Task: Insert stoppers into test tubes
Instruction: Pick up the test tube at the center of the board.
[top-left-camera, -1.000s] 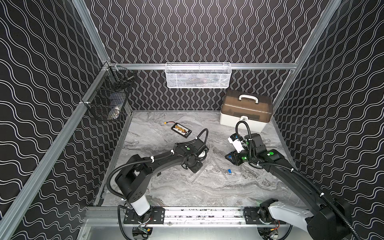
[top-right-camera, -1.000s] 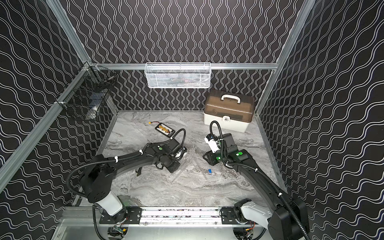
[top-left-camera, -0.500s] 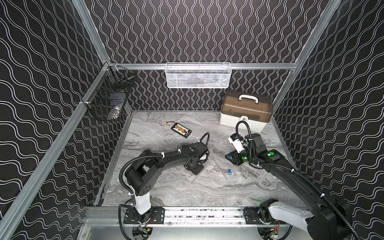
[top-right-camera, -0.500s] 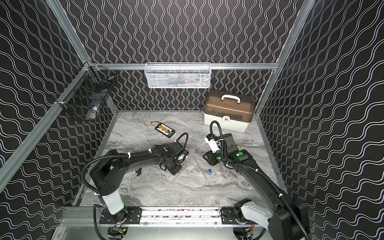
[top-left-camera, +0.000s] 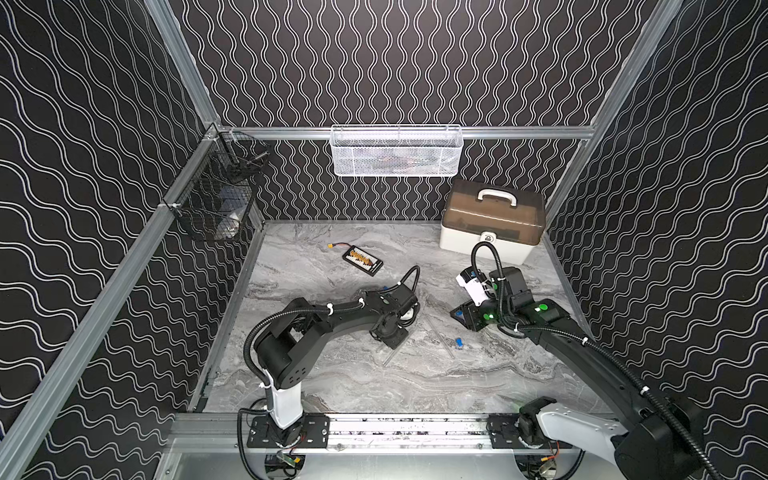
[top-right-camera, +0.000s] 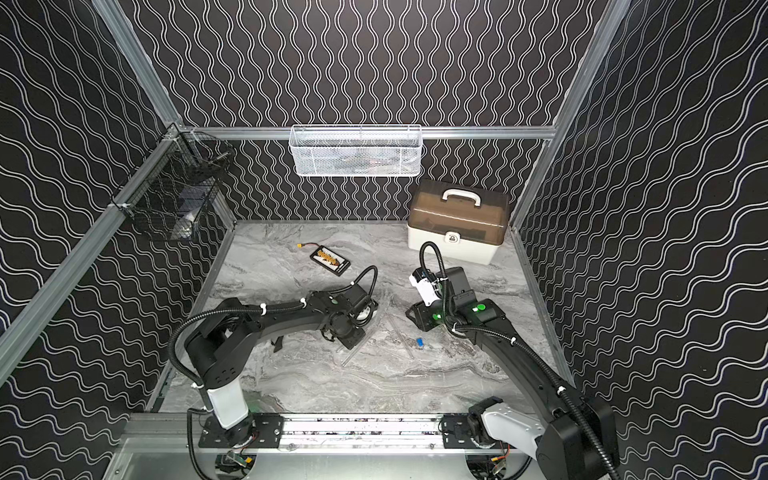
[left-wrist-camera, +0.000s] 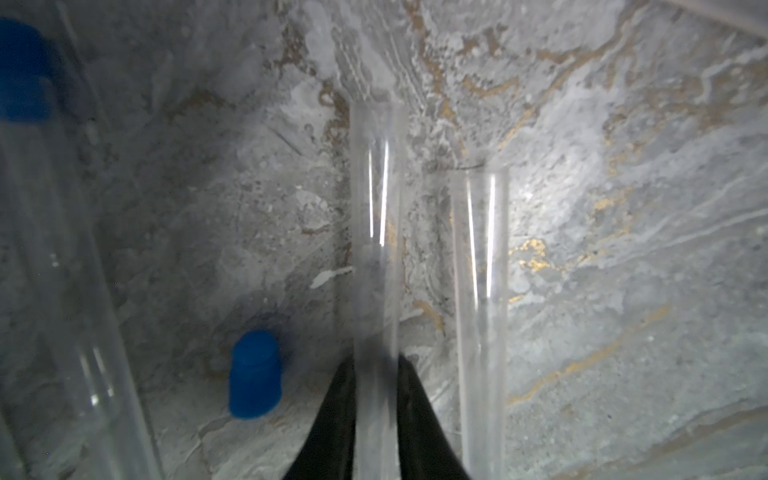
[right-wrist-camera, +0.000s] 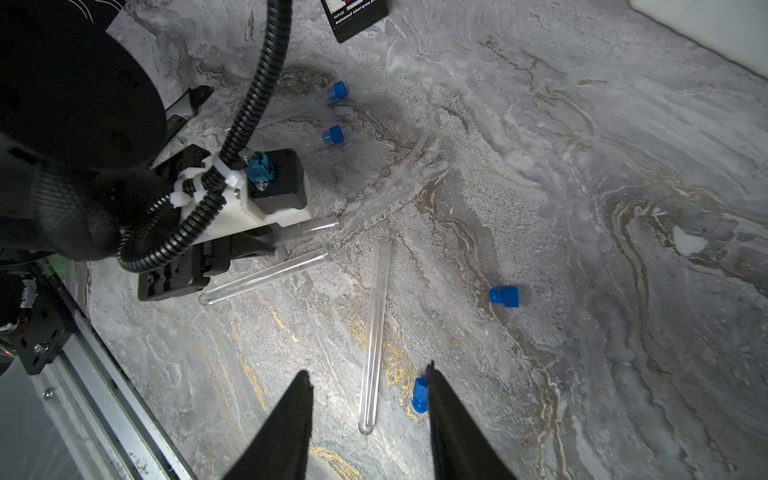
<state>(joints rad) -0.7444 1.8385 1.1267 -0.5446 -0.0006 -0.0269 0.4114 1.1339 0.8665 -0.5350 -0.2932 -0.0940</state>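
I'm pinching a test tube (left-wrist-camera: 374, 208) tight in my left pincer (left-wrist-camera: 376, 365), mid-frame in both top views. Its long axis is running straight out from the jaws, open mouth at the far end. My right pincer (right-wrist-camera: 366, 370) is hanging half-wide, and a blue stopper (right-wrist-camera: 419, 395) is sitting just beside one fingertip, so I'm judging the right arm nearer for the plug.
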